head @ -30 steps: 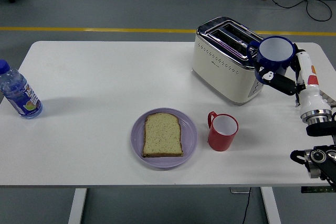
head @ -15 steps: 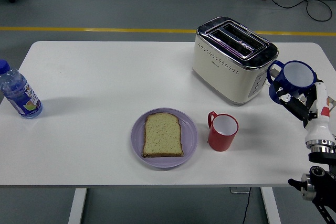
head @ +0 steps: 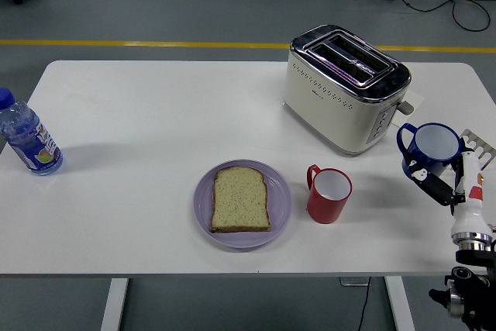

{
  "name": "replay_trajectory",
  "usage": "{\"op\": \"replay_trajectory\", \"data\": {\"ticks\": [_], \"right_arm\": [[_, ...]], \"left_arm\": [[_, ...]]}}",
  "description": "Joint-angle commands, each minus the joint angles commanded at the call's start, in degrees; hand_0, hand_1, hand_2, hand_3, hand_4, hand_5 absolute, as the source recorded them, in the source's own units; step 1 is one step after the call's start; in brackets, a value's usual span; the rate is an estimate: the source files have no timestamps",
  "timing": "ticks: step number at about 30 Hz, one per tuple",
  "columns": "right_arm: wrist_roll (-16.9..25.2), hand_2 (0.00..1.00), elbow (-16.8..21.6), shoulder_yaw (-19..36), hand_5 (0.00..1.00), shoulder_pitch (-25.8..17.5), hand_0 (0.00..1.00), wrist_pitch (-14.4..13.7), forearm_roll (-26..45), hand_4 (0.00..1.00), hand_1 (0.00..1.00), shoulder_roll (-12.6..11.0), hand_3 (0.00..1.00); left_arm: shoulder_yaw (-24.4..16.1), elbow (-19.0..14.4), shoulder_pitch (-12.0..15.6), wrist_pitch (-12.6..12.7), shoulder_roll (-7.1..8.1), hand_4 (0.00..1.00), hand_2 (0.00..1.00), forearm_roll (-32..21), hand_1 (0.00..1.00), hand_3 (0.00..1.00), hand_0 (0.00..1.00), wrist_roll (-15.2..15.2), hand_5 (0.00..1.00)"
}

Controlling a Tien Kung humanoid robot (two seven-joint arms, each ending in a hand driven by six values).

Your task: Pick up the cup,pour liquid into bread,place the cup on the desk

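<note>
Gripping blue cup (head: 431,147), right hand (head: 443,184), beside toaster (head: 345,87)

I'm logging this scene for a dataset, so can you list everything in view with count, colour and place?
Toaster: one, cream and chrome, far right of table.
Blue cup: one, blue with white inside, right edge of table, held upright.
Red cup: one, red with white inside, right of the plate.
Plate: one, lilac, near centre.
Bread: one slice, tan, on the plate.
Bottle: one, clear with blue cap, left edge.
Table: one, white.
Right hand: one, black and white, grasping the blue cup.
</note>
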Motion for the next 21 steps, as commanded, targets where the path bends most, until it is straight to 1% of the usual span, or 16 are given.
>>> {"op": "replay_trajectory", "data": {"ticks": [4,7,8,13,14,16,19,20,21], "right_arm": [[0.8,0.538,-3.4,-1.7,0.002,0.3,0.455,0.0,-1.0,0.481,0.435,0.6,0.576],[1.3,0.538,-5.0,-2.4,0.002,0.7,0.455,0.0,-0.5,0.481,0.435,1.1,0.576],[1.4,0.543,-5.8,-2.8,0.009,1.0,0.455,0.0,-0.3,0.506,0.441,1.3,0.581],[1.4,0.543,-8.8,-3.8,0.009,1.8,0.455,0.0,0.5,0.506,0.441,1.9,0.581],[1.4,0.547,-9.1,-3.9,0.028,1.9,0.463,0.0,0.8,0.513,0.443,2.0,0.583],[1.6,0.547,-9.8,-4.5,0.028,2.0,0.463,0.0,1.5,0.513,0.443,2.0,0.583],[0.9,0.547,-10.8,-5.2,0.028,2.3,0.463,0.0,0.7,0.513,0.443,2.2,0.583],[0.7,0.558,-10.9,-5.3,0.056,2.3,0.497,0.0,0.5,0.542,0.455,2.2,0.599],[0.7,0.558,-11.0,-5.3,0.056,2.3,0.497,0.0,0.4,0.542,0.455,2.3,0.599]], "left_arm": [[0.1,0.0,0.0,0.0,-0.09,0.321,0.656,0.0,0.645,0.548,0.635,0.0,0.839],[0.1,0.0,0.0,0.0,-0.13,0.321,0.656,0.0,0.645,0.548,0.635,0.0,0.839],[0.1,0.0,0.0,0.0,-0.17,0.321,0.656,-0.1,0.646,0.549,0.636,0.0,0.84],[0.2,0.0,0.0,0.0,-0.24,0.321,0.656,-0.1,0.646,0.549,0.636,-0.1,0.84],[0.3,0.0,0.0,0.0,-0.24,0.321,0.656,-0.1,0.646,0.549,0.636,-0.1,0.84],[0.2,0.0,0.0,0.0,-0.25,0.321,0.656,-0.1,0.646,0.549,0.636,-0.1,0.84],[0.2,0.0,0.0,0.0,-0.27,0.321,0.656,-0.1,0.646,0.549,0.636,-0.1,0.84],[0.2,0.0,0.0,0.0,-0.27,0.321,0.655,-0.1,0.646,0.547,0.636,-0.1,0.84],[0.2,0.0,0.0,0.0,-0.28,0.321,0.655,-0.1,0.646,0.547,0.636,-0.1,0.84]]}}
